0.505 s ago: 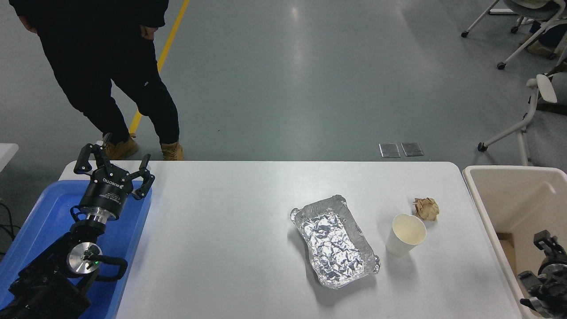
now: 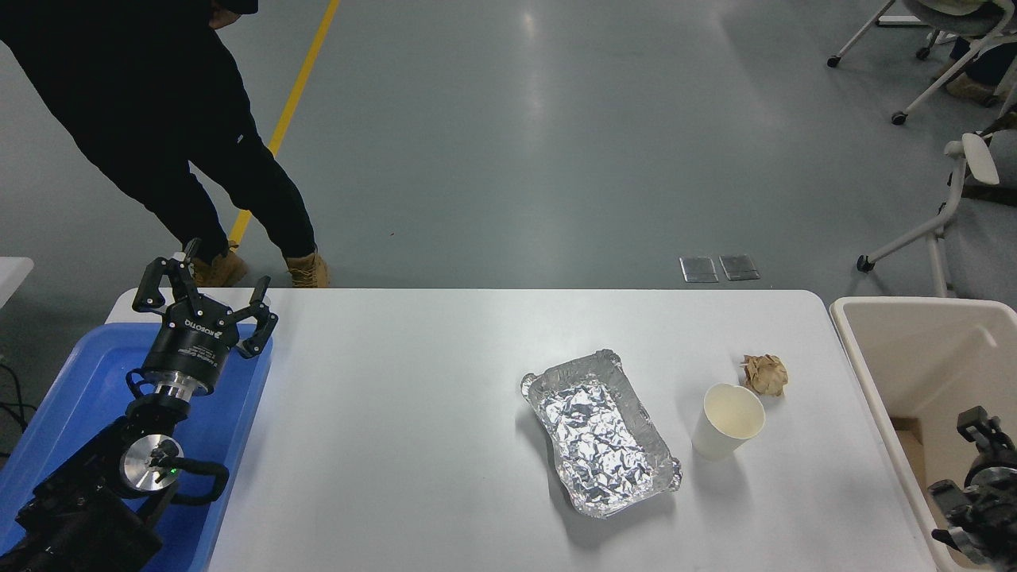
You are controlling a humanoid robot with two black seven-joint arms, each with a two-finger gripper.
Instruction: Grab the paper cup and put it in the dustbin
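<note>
Person [image 2: 159, 135]: stands on the floor at the far left, past the table's far edge, not touching it.
Blue tray [image 2: 56, 397]: sits at the near left, partly under the parked arm.
Left gripper [image 2: 203, 298]: parked over the blue tray, fingers spread wide, holding nothing.
Table [image 2: 397, 445]: white and mostly bare on the left and in the middle.
Foil tray [image 2: 601, 433]: lies right of the middle, just beside the cup on its left.
Paper cup [image 2: 727, 422]: stands upright on the right part of the table, open end up, between the foil tray and the bin.
Paper ball [image 2: 766, 374]: brown and crumpled, just past the cup on the far side.
Dustbin [image 2: 874, 373]: big and cream, against the table's right edge, open on top.
Right gripper [image 2: 981, 469]: low at the right edge, over the bin; I cannot tell if it is spread or closed.
Good way to do it: come at the cup from the right, squeeze softly so it does not crush, and lift it higher than the bin's rim.
Room to move: the near side of the cup is bare; the foil tray and ball are close, so do not bump them.
</note>
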